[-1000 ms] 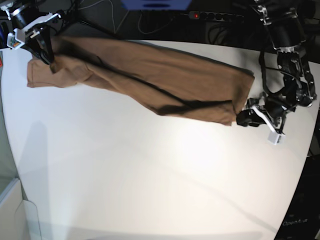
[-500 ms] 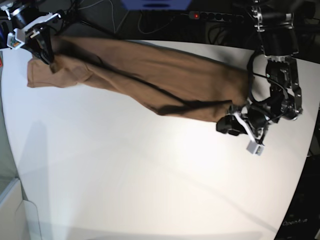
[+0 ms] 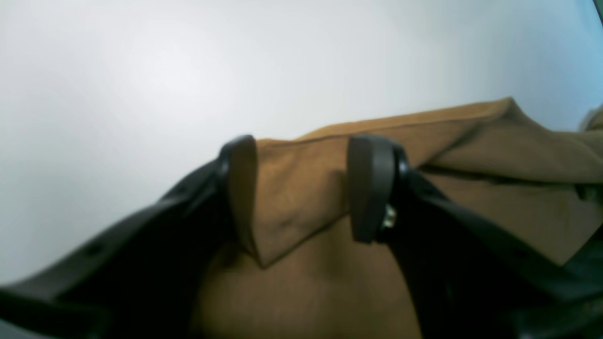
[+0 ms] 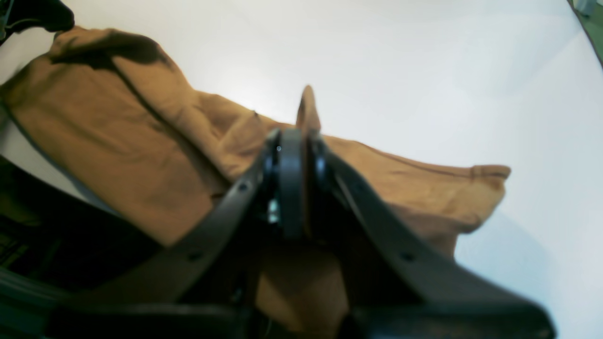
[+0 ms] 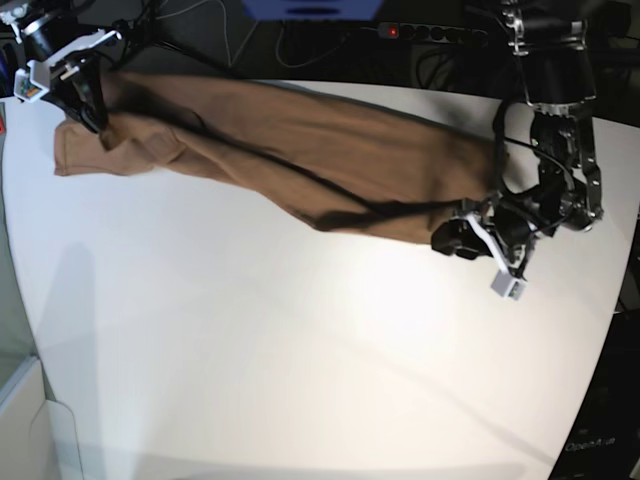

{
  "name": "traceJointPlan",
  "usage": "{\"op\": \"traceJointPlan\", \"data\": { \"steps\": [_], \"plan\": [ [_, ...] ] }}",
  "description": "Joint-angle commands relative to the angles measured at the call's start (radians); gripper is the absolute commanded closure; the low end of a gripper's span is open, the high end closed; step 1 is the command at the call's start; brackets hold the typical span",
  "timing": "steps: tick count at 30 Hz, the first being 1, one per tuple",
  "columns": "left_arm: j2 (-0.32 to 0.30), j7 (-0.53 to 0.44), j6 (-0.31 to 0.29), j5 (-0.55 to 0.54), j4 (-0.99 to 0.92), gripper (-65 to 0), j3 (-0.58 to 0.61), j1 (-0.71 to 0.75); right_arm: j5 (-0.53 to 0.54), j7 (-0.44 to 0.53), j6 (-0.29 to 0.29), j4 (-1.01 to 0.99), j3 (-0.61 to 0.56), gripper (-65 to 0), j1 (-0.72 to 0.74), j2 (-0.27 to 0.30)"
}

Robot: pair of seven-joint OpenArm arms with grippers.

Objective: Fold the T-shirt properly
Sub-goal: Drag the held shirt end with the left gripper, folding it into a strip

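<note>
The bench (image 5: 250, 350) is carrying the shirt (image 5: 300, 150), stretching across its far side. The right gripper (image 5: 92, 105) is pinching the shirt's left end, fingers (image 4: 291, 188) clamped. The left gripper (image 3: 301, 188) is straddling the right hem, fingers (image 3: 370, 188) partly open.

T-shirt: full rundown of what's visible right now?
The T-shirt is plain tan-brown, soft matte cloth, no print. It lies stretched in a long creased band across the white table, folds running lengthwise. The right gripper has its jaws shut on a pinch of fabric at one end. At the other end, the left gripper has open jaws straddling a folded corner by the hem.
</note>
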Motion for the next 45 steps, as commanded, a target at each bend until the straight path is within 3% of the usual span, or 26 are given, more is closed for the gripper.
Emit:
{"op": "traceJointPlan", "data": {
  "steps": [1,8,10,14,16,27,30,35,45],
  "plan": [
    [-0.011,-0.015,-0.006,-0.022,0.014,-29.8,-0.005,-0.019,0.019,0.030,0.004,0.012,0.008,-3.5,-0.009,0.013],
    [-0.011,-0.015,-0.006,-0.022,0.014,-29.4,-0.005,-0.019,0.019,0.030,0.004,0.012,0.008,-3.5,-0.012,0.012],
    [-0.011,-0.015,-0.006,-0.022,0.012,-23.9,-0.003,-0.019,0.019,0.030,0.004,0.012,0.008,-3.5,-0.012,0.012],
    [-0.011,-0.015,-0.006,-0.022,-0.032,-6.1,-0.003,-0.027,0.019,0.030,0.004,0.012,0.008,-3.5,-0.014,0.012],
    [-0.011,-0.015,-0.006,-0.022,-0.057,-2.0,-0.003,-0.028,0.019,0.030,0.004,0.012,0.008,-3.5,-0.014,0.012],
    [-0.011,-0.001,-0.006,-0.033,0.057,-2.8,-0.008,-0.018,0.019,0.030,0.004,0.012,0.008,-3.5,-0.014,0.012],
    [0.004,0.069,-0.006,-0.033,0.140,-2.8,-0.012,0.004,0.019,0.030,0.004,0.012,0.008,-3.5,-0.014,0.012],
    [0.014,0.092,-0.006,-0.025,0.255,-2.8,-0.012,0.034,0.019,0.030,0.004,0.012,0.008,-3.5,-0.012,0.012],
    [0.009,0.080,-0.006,-0.022,0.094,-5.0,-0.068,-0.010,0.019,0.030,0.004,0.012,0.008,-3.5,-0.014,0.012]
  ]
}}
